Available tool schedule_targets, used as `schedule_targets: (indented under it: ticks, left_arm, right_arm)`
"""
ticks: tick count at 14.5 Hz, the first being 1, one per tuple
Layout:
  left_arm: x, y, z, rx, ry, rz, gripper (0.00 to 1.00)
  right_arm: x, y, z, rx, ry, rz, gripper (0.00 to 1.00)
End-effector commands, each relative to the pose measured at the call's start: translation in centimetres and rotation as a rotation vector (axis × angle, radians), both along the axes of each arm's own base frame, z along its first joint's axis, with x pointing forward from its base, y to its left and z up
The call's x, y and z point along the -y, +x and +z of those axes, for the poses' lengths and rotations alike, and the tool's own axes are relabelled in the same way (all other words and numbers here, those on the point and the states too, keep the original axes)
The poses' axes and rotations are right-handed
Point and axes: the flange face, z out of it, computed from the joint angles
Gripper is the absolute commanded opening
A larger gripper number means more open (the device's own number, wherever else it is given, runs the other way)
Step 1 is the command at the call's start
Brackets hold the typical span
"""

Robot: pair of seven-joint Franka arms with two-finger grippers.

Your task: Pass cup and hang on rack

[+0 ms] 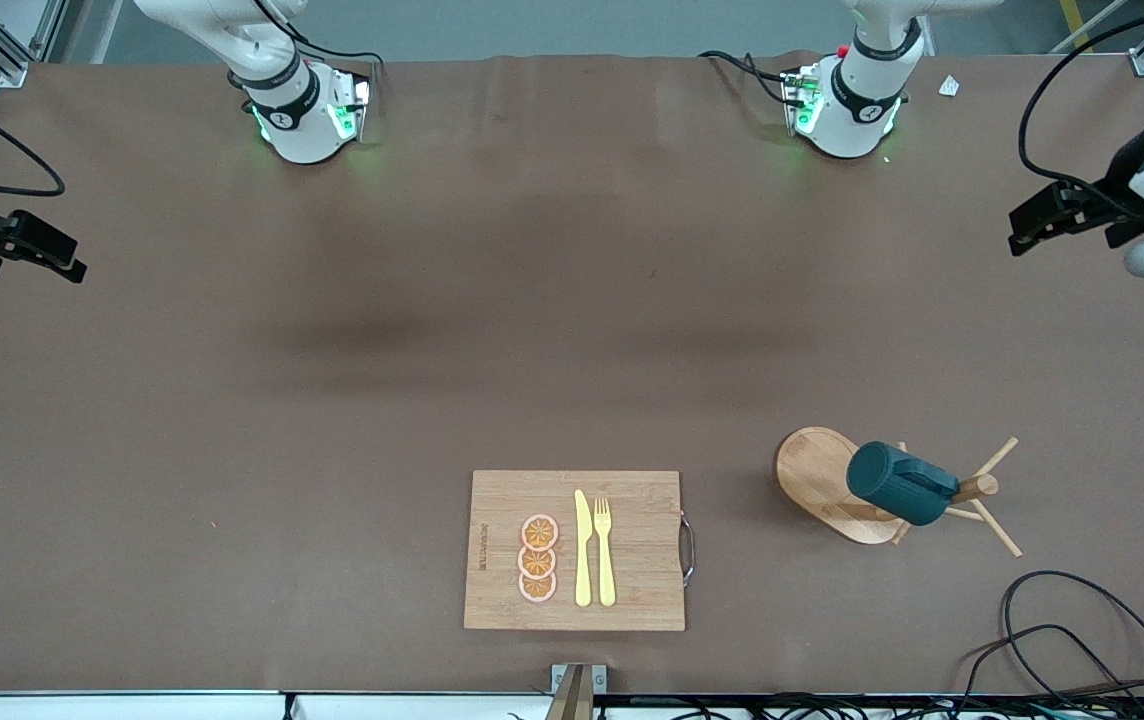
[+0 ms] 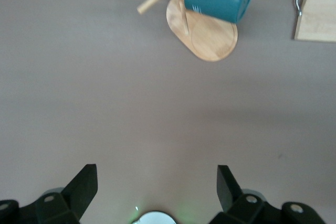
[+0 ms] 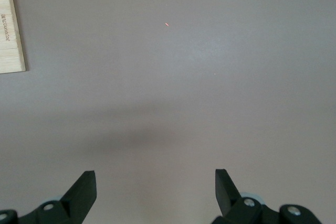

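A brown mat covers the table [image 1: 332,400] from edge to edge, smooth except for faint creases toward the arms' bases. Metal framing shows past the table's corners at the robots' side, and loose black cables [image 1: 1072,640] coil on the mat at the corner nearest the front camera, toward the left arm's end. A small white scrap [image 1: 949,86] lies near the left arm's base.

Most of the mat is bare. The middle of the table, and all of the right arm's end, are open surface. A wooden cutting board [image 1: 632,590] lies near the edge closest to the front camera, with three orange slices [image 1: 538,558], a yellow knife [image 1: 583,548] and a yellow fork [image 1: 604,550] on it, and a metal handle on the side facing the rack.

The rack [image 1: 812,475] stands toward the left arm's end of the table, beside the board and apart from it. The cup [image 1: 900,484] hangs on the rack, tilted on its side, up against the central post with thin pegs sticking out around it.

The left gripper [image 2: 157,190] hangs in the air over bare mat at its own end of the table, fingers spread wide with nothing between them. The rack and cup lie well apart from it. The right gripper [image 3: 156,192] waits over bare mat at the right arm's end, fingers likewise spread wide and empty, with only a corner of the board in its wrist view.
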Motion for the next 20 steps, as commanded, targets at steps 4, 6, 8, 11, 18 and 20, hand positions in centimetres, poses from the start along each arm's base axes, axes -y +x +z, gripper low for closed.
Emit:
schedule_targets:
  ticks: [4, 6, 8, 11, 18, 20]
  left_arm:
    - [-0.3, -2.6, -0.1, 0.009, -0.015, 0.02, 1.0]
    - [-1.1, -2.5, -0.2, 0.011, -0.012, 0.031, 1.0]
    - [-1.2, -2.0, 0.2, 0.031, -0.015, 0.034, 1.0]
    - [-1.3, -1.8, 0.7, 0.041, -0.023, 0.015, 1.0]
    - [-1.1, -1.3, 1.1, 0.051, -0.029, -0.071, 1.0]
    - [-0.8, -1.3, 1.1, 0.052, -0.036, -0.078, 1.0]
  right_arm:
    - [-0.4, -0.8, 0.7, 0.0, -0.012, 0.022, 1.0]
    - [-0.4, -1.0, 0.8, 0.0, -0.013, 0.023, 1.0]
    - [-0.4, -1.0, 0.9, -0.001, -0.013, 0.023, 1.0]
    - [-0.9, -1.1, 0.9, -0.001, -0.013, 0.042, 1.0]
    - [-1.1, -1.1, 0.9, -0.001, -0.014, 0.062, 1.0]
    - [-1.1, -1.1, 0.9, -0.001, -0.013, 0.062, 1.0]
